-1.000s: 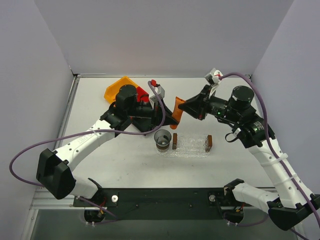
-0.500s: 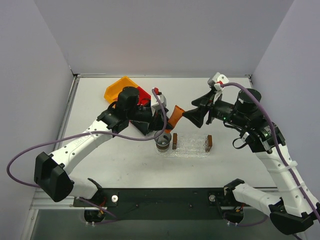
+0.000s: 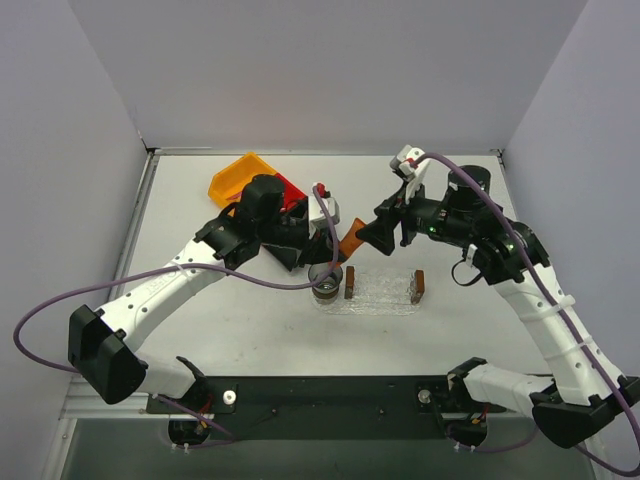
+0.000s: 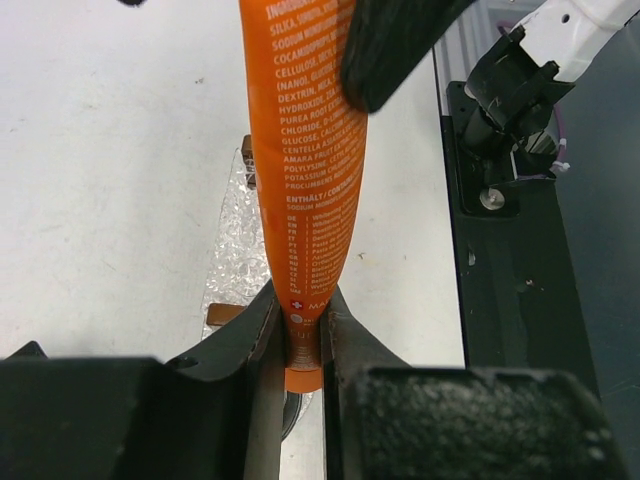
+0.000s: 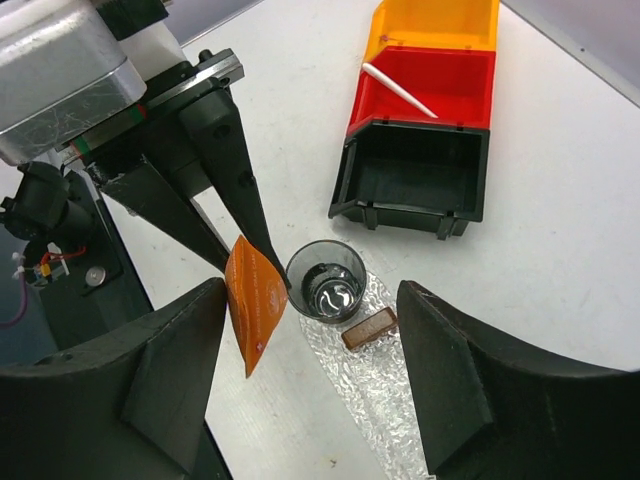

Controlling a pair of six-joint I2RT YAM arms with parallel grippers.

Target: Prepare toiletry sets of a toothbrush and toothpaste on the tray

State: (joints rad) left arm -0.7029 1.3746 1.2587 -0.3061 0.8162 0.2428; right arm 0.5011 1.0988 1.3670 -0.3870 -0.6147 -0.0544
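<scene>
Orange wedge-shaped toothpaste tube (image 4: 305, 170): held off the white desk (image 5: 560, 200), just beside the small clear round cup (image 5: 327, 280). Left gripper (image 4: 300, 335) jaws are closed on its narrow end. Right gripper (image 3: 370, 234) jaws are spread wide near the tube, gripping nothing. Thin white toothbrush (image 5: 400, 91) lies in the red plastic bin (image 5: 460, 75) beyond the cup. Clear bumpy plastic tray (image 5: 385, 385) lies against the cup.
</scene>
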